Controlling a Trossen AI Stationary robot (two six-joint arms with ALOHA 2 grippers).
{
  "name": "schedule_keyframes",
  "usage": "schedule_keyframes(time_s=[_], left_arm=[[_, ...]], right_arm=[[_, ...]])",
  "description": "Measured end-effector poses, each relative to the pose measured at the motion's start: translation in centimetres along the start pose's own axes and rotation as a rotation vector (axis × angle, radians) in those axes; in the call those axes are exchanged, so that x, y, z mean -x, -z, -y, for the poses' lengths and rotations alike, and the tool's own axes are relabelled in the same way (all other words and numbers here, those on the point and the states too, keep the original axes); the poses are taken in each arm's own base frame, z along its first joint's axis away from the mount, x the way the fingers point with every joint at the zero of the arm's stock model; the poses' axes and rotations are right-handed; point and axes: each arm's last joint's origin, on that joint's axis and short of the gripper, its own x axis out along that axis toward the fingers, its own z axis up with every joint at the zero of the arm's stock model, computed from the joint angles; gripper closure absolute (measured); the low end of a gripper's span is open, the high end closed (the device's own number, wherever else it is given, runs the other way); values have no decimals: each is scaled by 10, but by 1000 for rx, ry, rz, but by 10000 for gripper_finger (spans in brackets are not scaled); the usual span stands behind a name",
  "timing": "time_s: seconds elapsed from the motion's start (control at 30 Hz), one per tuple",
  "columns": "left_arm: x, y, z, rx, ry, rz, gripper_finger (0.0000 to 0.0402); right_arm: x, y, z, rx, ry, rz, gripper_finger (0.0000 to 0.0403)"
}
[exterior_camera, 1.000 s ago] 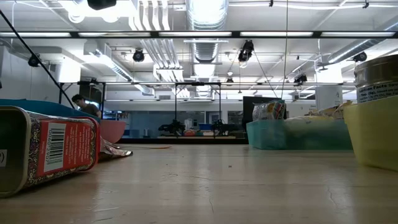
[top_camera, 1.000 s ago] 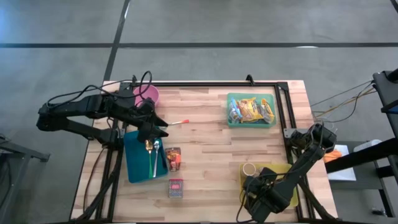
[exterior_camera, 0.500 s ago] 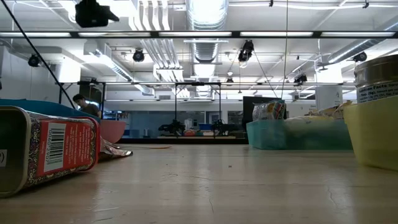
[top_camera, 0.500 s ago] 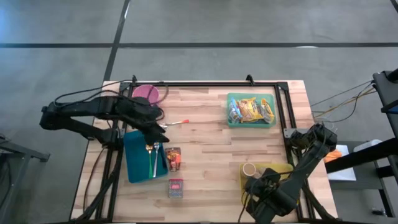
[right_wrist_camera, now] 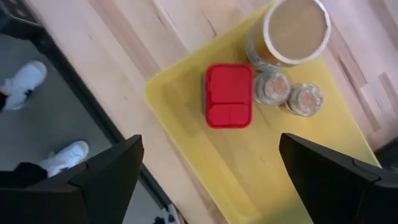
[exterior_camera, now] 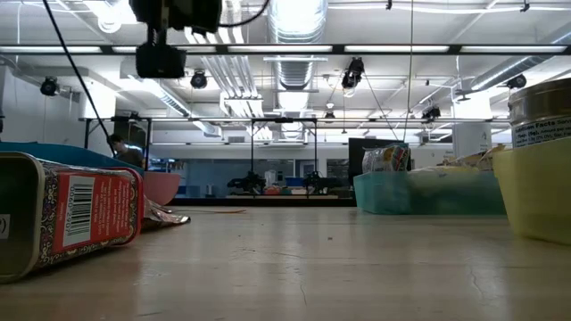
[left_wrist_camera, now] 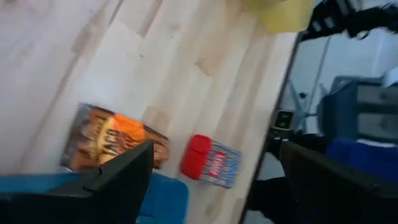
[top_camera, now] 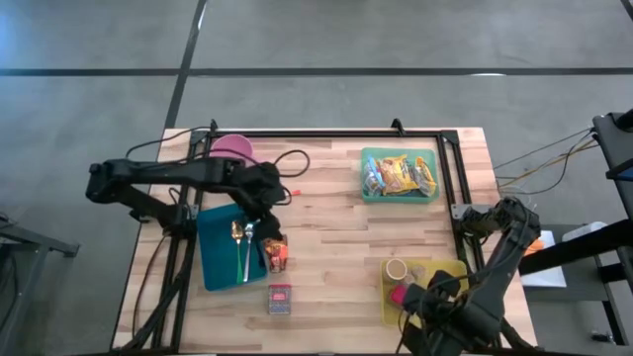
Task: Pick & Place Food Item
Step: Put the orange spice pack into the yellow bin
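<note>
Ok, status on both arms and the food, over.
Left gripper open, above the orange snack packet, nothing held. Right gripper open, over the yellow tray holding the red box. Nothing blocking the packet.

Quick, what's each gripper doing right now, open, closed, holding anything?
Left gripper: open, empty, above the orange snack packet.
Right gripper: open, empty, over the yellow tray.

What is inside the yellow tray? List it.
The yellow tray holds a red container, a large lidded jar and two small lidded jars. The tray's far end is out of view.
</note>
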Motion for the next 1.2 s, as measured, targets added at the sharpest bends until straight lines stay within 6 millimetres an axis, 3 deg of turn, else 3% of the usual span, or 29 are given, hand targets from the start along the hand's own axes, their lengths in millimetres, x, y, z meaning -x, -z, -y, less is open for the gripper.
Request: schedule_keyframes(time_s=[0.37,0.77,1.2], left_arm=[[-52,-21,-30,-306,-206,-130,48],[-111,-23,-64,-307,-282,-385,48],[-132,-17,-84,-396,-376,-426,48]], right_arm=[[13,-6,-2,-26,-52,101,31],[12,-6,-2,-52,-49,100,31],[9,-5,-2,-55,-40,107,31]])
